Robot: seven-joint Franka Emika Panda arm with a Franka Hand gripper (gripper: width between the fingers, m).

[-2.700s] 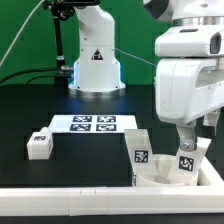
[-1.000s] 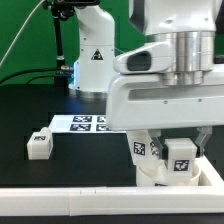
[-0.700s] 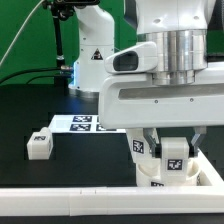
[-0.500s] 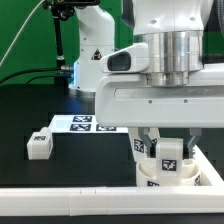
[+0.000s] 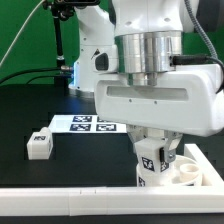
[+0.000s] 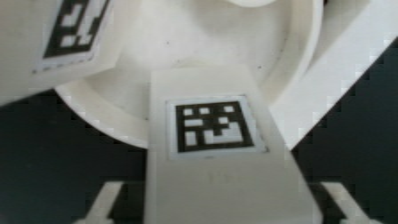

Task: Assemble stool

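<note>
Exterior view: vs 0.5 s ago, swung w/ arm toward that view's left; pincer (image 5: 152, 148) clamped on blocky white tagged leg (image 5: 150, 160), low over round white plastic seat disc (image 5: 188, 172), close behind border rail (image 5: 60, 190). Well apart on black worktop (image 5: 30, 110), second leg (image 5: 39, 146), open room around.

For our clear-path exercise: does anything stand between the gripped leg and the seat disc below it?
Nothing visible does. The leg in the gripper reaches the seat disc directly; the second leg stands off to one side.
</note>
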